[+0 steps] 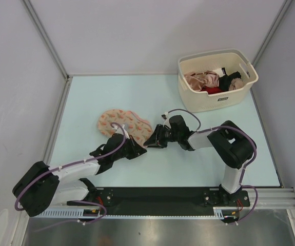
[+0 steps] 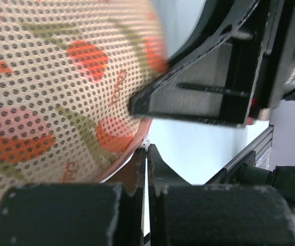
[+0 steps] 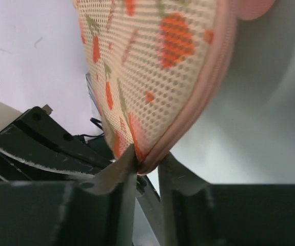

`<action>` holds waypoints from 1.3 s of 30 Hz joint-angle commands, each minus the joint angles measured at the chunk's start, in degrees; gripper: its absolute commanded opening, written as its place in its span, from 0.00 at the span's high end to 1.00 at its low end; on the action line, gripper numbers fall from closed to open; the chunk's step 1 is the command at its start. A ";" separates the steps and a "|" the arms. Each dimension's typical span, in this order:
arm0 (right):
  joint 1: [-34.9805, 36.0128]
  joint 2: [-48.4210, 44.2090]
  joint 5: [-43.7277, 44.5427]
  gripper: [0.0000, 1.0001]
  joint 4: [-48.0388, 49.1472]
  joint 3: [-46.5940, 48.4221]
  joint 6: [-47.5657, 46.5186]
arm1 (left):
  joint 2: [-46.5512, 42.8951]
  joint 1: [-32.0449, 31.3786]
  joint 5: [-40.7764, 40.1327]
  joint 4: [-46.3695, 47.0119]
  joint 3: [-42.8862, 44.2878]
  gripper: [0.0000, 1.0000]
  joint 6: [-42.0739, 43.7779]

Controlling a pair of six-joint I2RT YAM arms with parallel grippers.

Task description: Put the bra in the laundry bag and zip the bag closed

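The laundry bag (image 1: 121, 122), peach-orange mesh with red and green print, lies flat left of the table's middle and looks closed. My left gripper (image 1: 139, 149) is at its near right edge. In the left wrist view (image 2: 147, 148) its jaws are shut at the bag's orange zip edge (image 2: 129, 151), with a small white zip pull (image 2: 146, 143) at their tips. My right gripper (image 1: 150, 142) meets the bag's right end. In the right wrist view (image 3: 147, 161) it is closing on the bag's pink zip rim (image 3: 160, 151). No bra shows on the table.
A cream plastic basket (image 1: 209, 102) stands at the back right, holding pink (image 1: 201, 79), red (image 1: 212, 90) and black (image 1: 232, 81) garments. Grey walls close in the table on the left, back and right. The two grippers' fingers are very close together.
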 commanded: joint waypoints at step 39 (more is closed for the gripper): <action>0.93 -86.66 33.28 0.00 -41.38 -30.55 -16.68 | -70.01 -3.09 -3.78 -5.25 -17.91 0.00 2.82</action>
